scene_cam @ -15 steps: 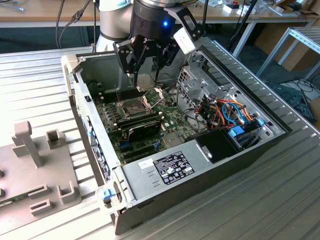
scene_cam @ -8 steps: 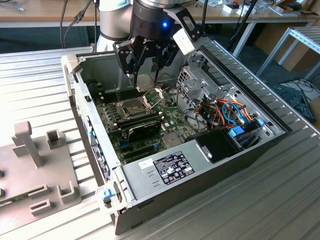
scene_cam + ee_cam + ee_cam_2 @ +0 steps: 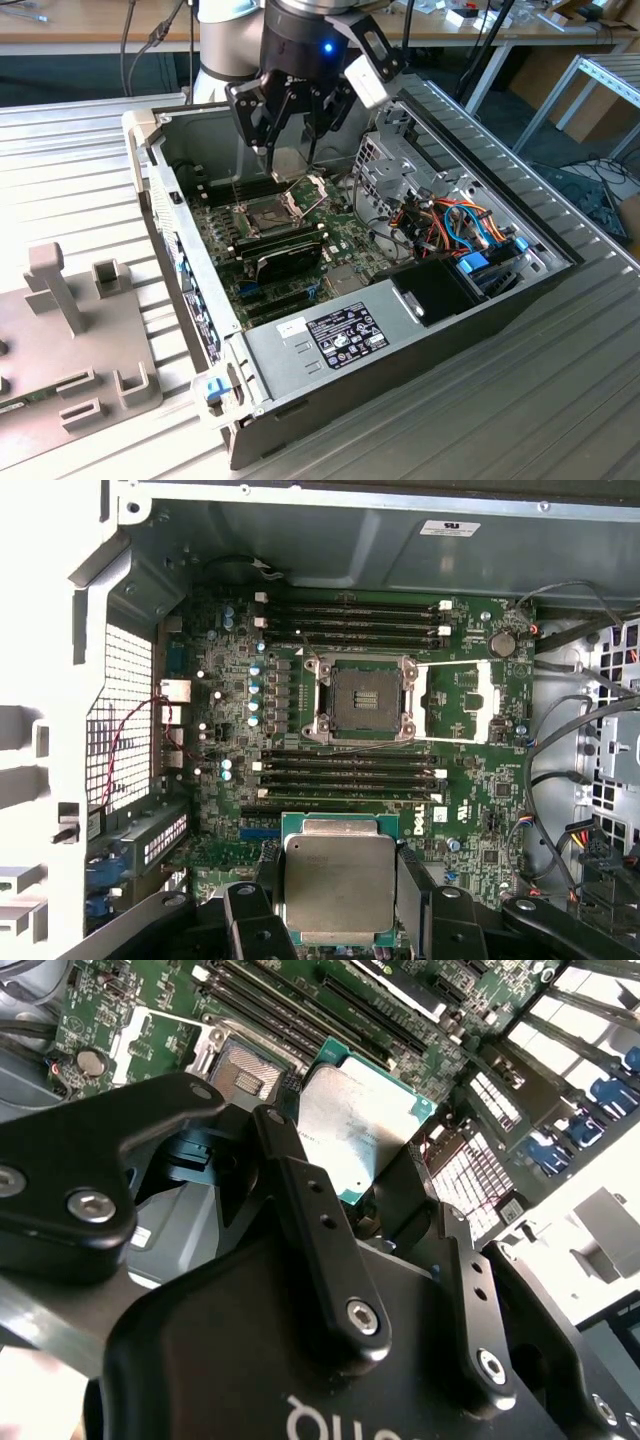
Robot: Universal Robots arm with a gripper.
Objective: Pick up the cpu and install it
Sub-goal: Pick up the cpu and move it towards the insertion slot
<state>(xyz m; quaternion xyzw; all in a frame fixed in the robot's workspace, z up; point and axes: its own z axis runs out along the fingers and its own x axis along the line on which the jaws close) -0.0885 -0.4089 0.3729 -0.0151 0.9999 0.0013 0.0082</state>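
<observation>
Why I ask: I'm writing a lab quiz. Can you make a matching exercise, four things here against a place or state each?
Things
1. cpu
2. socket
3. gripper
4. blue and orange cables

Places or states
A. bare on the motherboard, nothing seated in it
B. shut on the cpu
C. held above the motherboard
D. bundled inside the case, at the exterior view's right

Pairs: 1-C, 2-A, 3-B, 4-D
</observation>
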